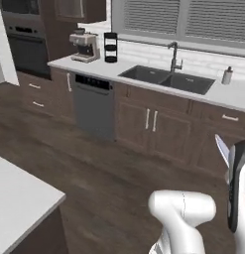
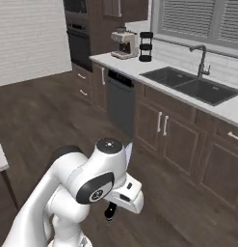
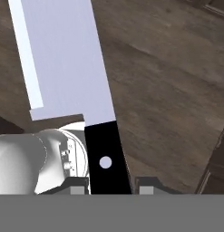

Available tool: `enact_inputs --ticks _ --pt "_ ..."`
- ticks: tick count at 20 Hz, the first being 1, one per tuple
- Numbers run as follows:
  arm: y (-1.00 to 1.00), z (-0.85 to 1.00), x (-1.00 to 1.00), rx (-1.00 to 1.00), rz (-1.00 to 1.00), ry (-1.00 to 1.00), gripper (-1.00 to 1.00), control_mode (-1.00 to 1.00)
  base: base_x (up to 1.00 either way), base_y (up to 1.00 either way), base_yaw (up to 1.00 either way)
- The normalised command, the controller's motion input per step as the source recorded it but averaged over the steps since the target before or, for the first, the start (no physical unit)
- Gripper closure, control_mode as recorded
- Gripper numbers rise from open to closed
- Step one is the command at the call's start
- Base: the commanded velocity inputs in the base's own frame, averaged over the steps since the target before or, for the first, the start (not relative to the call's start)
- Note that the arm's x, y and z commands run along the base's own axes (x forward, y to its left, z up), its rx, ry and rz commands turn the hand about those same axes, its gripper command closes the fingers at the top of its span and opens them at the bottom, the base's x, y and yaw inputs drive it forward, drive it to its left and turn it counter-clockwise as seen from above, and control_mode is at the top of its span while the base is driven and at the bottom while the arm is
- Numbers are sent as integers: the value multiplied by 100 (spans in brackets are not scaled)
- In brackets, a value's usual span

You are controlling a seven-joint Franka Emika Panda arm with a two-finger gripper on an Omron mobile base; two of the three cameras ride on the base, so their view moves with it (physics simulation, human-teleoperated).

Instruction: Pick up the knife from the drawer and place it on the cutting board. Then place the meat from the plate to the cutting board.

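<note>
Home kitchen: sink (image 1: 166, 79) w/ faucet (image 1: 174, 57), coffee maker (image 1: 85, 46), oven (image 1: 27, 47), wood cabinets (image 1: 151, 124).

One knife (image 3: 68, 63) counted, one sink (image 1: 167, 79) with two basins, one faucet (image 1: 174, 57) behind sink, one coffee machine (image 1: 85, 46), one soap bottle (image 1: 226, 76).

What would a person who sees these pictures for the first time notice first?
First, the knife: in the hand view its pale blade fills the upper left, and its black handle runs down between the pincer tips, so the pincer is shut on it. In the left base view the knife stands blade-up at the right edge, above the wooden floor. Behind it, the dark sink lies in the pale counter under the window.
</note>
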Motion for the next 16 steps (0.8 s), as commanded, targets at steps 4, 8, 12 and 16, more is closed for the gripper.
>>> enact_inputs --ticks 4,8,12,16 --pt "0 0 0 0 0 0 100 100 100 -16 55" --pt "0 0 0 0 0 0 100 100 100 -3 57" --pt "0 0 0 0 0 0 100 100 100 -6 56" --pt "0 0 0 0 0 0 100 100 100 -26 59"
